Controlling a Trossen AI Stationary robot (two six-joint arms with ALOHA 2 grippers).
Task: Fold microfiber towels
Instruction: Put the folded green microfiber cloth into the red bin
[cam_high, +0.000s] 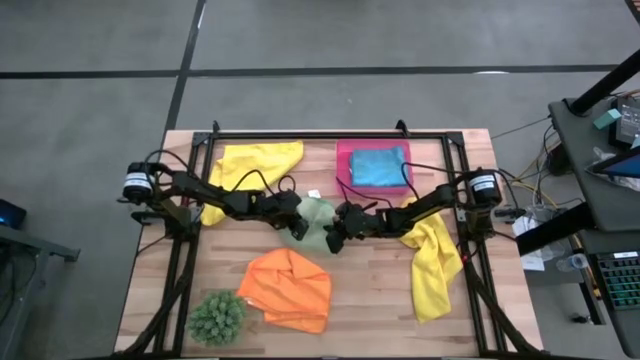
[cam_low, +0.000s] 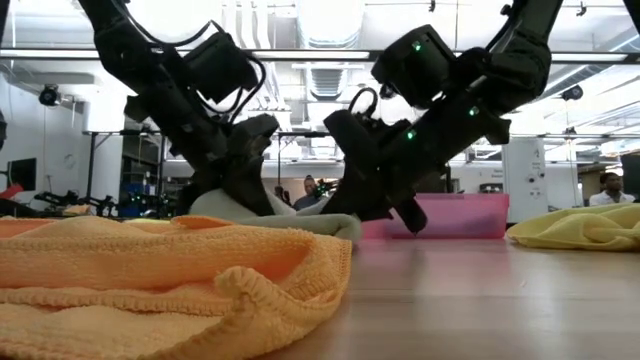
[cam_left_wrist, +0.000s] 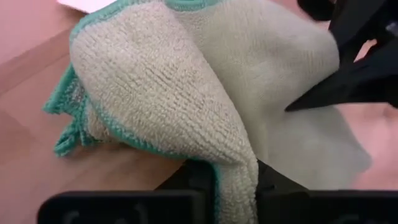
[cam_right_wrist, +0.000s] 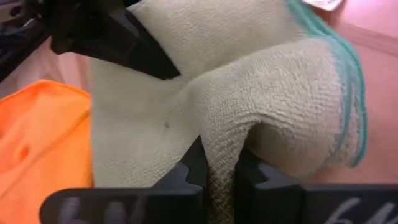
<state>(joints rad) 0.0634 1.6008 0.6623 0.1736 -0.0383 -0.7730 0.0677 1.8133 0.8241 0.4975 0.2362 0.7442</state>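
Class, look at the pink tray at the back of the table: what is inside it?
A turquoise towel lies folded inside the pink tray, covering most of its floor. Whether anything lies beneath that towel cannot be seen.

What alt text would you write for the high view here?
Seen from above, both arms meet mid-table, the left pincer and right pincer each pinching the sage green towel. Around it lie an orange towel, two yellow towels, a turquoise towel on a pink tray and a spiky green ball.

My overhead camera looks straight down on the whole table (cam_high: 370, 290). My low one sits at tabletop level facing 12 o'clock into the room. Both wrist cameras press close on the green towel (cam_left_wrist: 205, 93), shared by every view.
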